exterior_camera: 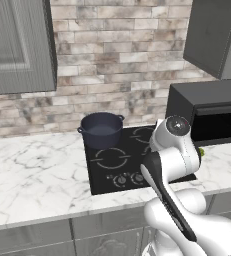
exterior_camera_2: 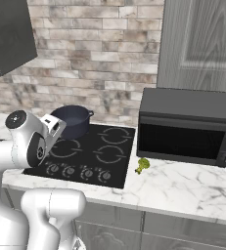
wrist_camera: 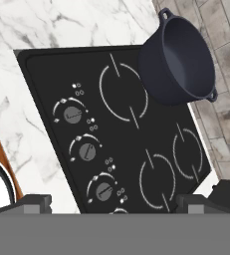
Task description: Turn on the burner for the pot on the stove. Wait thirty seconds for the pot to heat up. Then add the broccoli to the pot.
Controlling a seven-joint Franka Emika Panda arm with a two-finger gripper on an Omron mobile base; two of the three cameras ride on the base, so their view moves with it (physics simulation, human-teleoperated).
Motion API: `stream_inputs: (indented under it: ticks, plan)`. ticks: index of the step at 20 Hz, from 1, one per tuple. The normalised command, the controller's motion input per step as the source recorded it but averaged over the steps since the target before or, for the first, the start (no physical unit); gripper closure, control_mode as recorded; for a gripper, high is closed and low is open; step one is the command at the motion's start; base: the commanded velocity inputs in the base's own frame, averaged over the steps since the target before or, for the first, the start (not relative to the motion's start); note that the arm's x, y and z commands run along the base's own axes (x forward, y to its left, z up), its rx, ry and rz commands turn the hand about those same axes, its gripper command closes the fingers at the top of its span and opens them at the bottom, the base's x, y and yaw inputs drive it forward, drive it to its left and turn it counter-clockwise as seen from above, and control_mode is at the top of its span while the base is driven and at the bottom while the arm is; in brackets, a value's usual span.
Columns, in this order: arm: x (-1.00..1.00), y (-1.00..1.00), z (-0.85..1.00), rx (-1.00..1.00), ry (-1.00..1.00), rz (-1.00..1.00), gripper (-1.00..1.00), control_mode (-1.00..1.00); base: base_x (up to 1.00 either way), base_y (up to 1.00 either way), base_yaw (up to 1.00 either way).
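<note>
Gripper (wrist_camera: 111,201): jaws wide apart, empty, above knobs (wrist_camera: 87,152).
Pot (wrist_camera: 178,60): stove's (wrist_camera: 136,144) far-left corner.
Broccoli (exterior_camera_2: 143,165): marble counter (exterior_camera_2: 183,188), beside stove's right edge.

Pot (exterior_camera_2: 73,121) on stove (exterior_camera_2: 104,158) rear-left; broccoli (exterior_camera_2: 143,165) right.

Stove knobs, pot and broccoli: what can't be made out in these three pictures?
- Flat black glass stove: the fourth knob is cut off by the hand view's bottom edge; the white arm covers the right-hand knobs in the left base view.
- Knob markings: too small to read a setting.
- Small green broccoli floret: mostly hidden behind the arm in the left base view.
- Round dark blue-grey pot: its floor is partly hidden by its near wall in both base views.
</note>
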Motion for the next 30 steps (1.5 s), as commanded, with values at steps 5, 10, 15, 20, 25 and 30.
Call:
stream_inputs:
  ticks: [5,10,15,20,25,30]
  plan:
    - [0.0,0.0,0.0,0.0,0.0,0.0,-1.0,-1.0,0.0,0.0,0.0]
    - [0.0,0.0,0.0,0.0,0.0,0.0,-1.0,-1.0,0.0,0.0,0.0]
    - [0.0,0.0,0.0,0.0,0.0,0.0,-1.0,-1.0,0.0,0.0,0.0]
    - [0.0,0.0,0.0,0.0,0.0,0.0,-1.0,-1.0,0.0,0.0,0.0]
    - [0.0,0.0,0.0,0.0,0.0,0.0,-1.0,-1.0,0.0,0.0,0.0]
    - [0.0,0.0,0.0,0.0,0.0,0.0,-1.0,-1.0,0.0,0.0,0.0]
